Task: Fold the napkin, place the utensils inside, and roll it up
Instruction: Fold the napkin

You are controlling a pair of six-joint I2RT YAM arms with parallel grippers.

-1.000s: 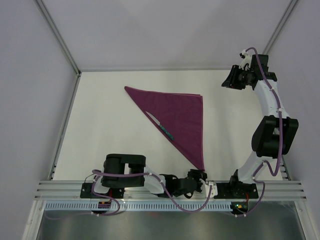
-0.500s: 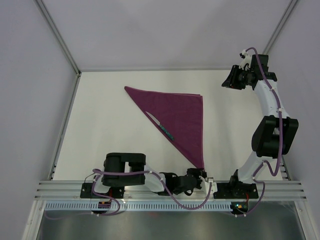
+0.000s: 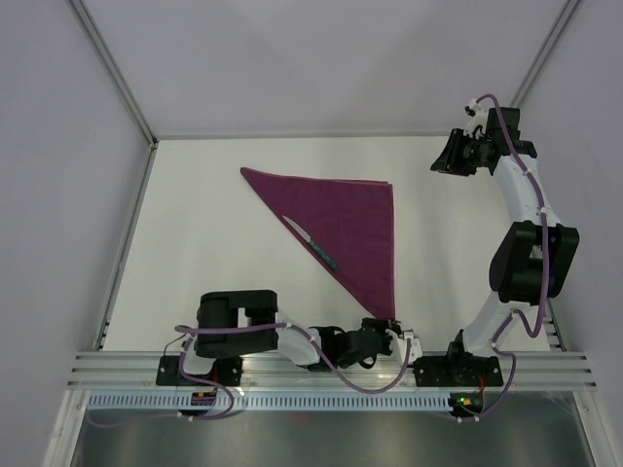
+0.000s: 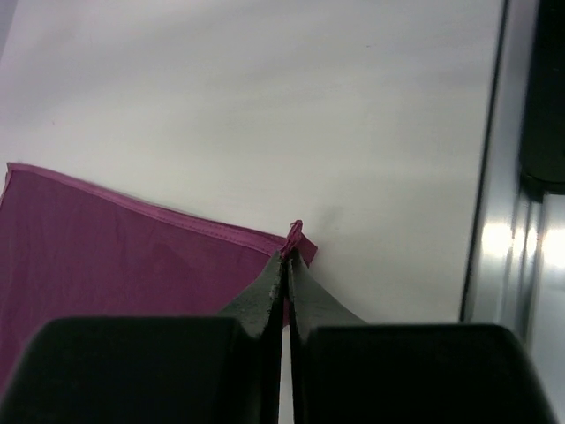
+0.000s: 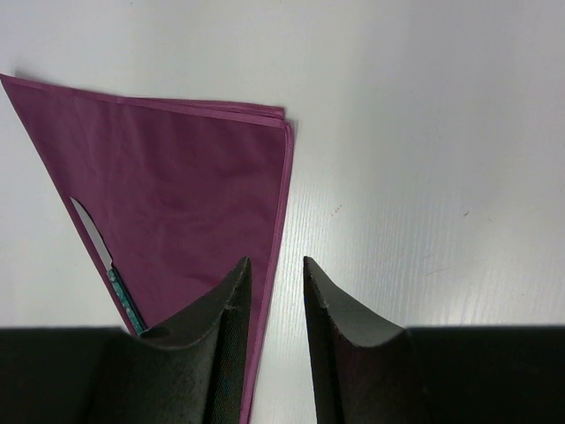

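Note:
The magenta napkin [image 3: 348,222] lies folded into a triangle in the middle of the table, one point toward the arms' bases. The knife [image 3: 311,245], with its silver blade and green handle, rests along the napkin's long slanted edge, on top of the cloth. My left gripper [image 3: 386,331] sits low at the near point and is shut on that corner [image 4: 298,240], which puckers between the jaws. My right gripper [image 3: 444,161] hangs above the table's far right, open and holding nothing. In the right wrist view the napkin [image 5: 185,194] and knife [image 5: 104,256] lie to the left of the right gripper [image 5: 275,263].
A metal rail [image 3: 331,368] runs along the near table edge, close beside the left gripper, and shows as a shiny strip [image 4: 503,221] in the left wrist view. Pale walls and frame posts [image 3: 112,73] enclose the white table [image 3: 214,282].
My left gripper has closed on the napkin's near corner and edged slightly forward. The napkin and knife lie where they were. The right arm has barely moved.

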